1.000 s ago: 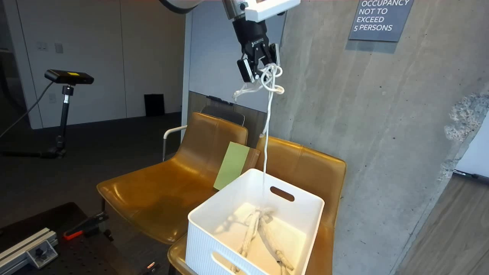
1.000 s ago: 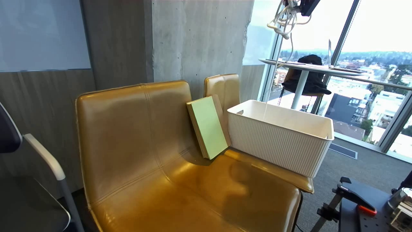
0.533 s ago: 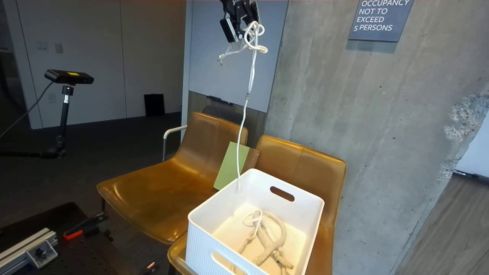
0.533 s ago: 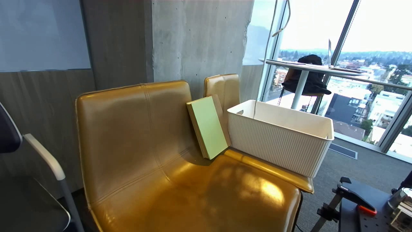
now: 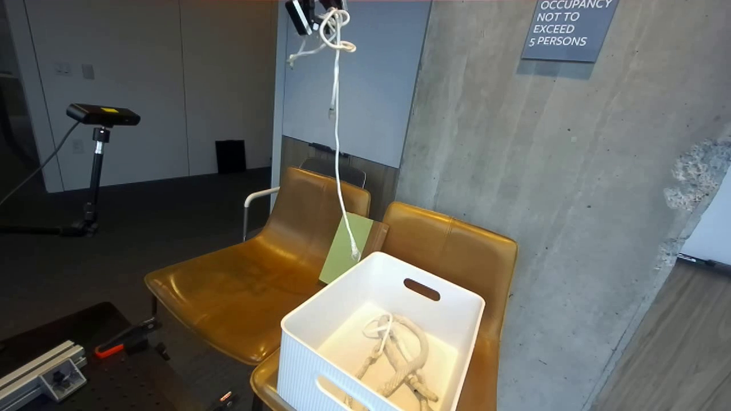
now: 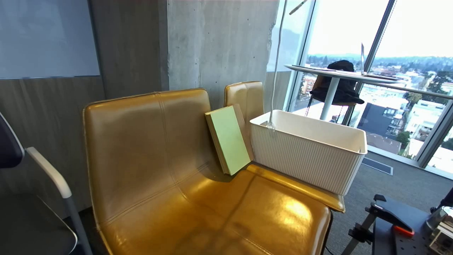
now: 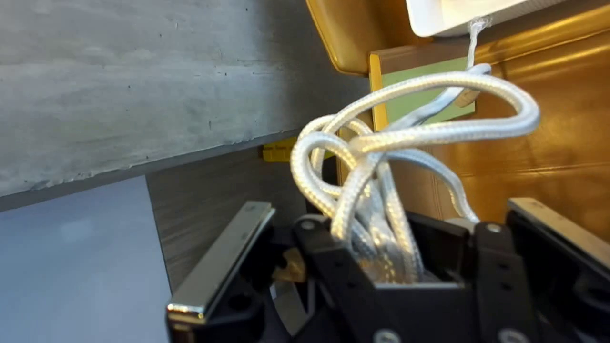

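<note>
High at the top edge of an exterior view, my gripper [image 5: 317, 17] is shut on a white rope [image 5: 336, 80]. Knotted loops bunch at the gripper, a short tail sticks out sideways, and one long strand hangs down. In the wrist view my gripper [image 7: 386, 209] has the rope [image 7: 472, 131] wedged between its dark finger parts; the exact pinch point is hidden. The frayed lower end hangs near the rim of a white ribbed basket [image 5: 302, 348], overlapping the outer wall of that basket [image 6: 300, 156] in an exterior view. Thicker beige rope [image 5: 424, 345] lies inside the basket.
The basket stands on a tan leather chair [image 5: 488, 274]. A green book [image 6: 230, 141] leans between it and the neighbouring tan chair [image 6: 141, 141]. A concrete wall [image 5: 571, 200] rises behind. A camera on a stand [image 5: 103, 115] and a dark table with a clamp [image 5: 131, 337] are nearby.
My gripper has risen and moved left in an exterior view, carrying the white rope. The rope's lower end has come up out of the basket to its rim; beige rope stays inside.
</note>
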Action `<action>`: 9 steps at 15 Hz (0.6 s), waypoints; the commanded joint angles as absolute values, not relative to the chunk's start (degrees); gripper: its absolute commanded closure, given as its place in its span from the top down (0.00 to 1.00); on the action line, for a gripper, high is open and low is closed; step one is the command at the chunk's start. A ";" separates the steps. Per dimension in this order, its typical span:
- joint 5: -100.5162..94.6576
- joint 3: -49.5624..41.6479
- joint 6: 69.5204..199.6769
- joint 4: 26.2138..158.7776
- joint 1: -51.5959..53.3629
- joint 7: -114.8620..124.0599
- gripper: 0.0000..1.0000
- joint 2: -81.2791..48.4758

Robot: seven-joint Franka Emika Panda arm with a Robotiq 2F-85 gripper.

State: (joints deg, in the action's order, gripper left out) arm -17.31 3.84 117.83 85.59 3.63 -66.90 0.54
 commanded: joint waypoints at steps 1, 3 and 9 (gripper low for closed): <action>-20.81 7.82 112.83 82.38 7.60 -59.92 0.00 -0.18; -22.16 10.12 111.16 82.35 9.92 -56.19 0.00 -0.50; -22.48 14.64 111.13 92.77 14.64 -45.35 0.00 0.77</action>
State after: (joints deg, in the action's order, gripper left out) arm -21.63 13.20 111.65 89.00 13.21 -49.60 0.03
